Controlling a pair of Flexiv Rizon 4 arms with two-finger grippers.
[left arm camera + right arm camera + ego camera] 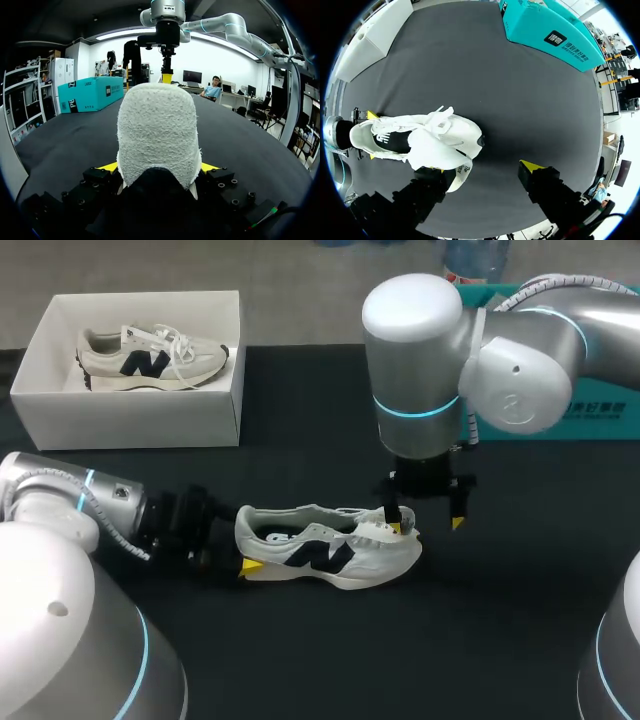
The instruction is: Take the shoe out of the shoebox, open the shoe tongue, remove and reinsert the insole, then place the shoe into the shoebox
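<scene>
A white sneaker [330, 552] with a dark logo stands upright on the black table, toe to the right. My left gripper [243, 558] holds its heel: in the left wrist view the heel [157, 135] fills the space between both yellow tips, which press on it from two sides. My right gripper [427, 524] hangs open over the toe end. One of its fingers [536, 172] is clear of the shoe, the other is under the raised tongue [461, 172]. The white shoebox [140, 430] at the back left holds a second matching sneaker [150, 358].
A teal carton [600, 415] stands at the back right behind my right arm. Bare black tabletop [520, 620] lies in front of and to the right of the shoe.
</scene>
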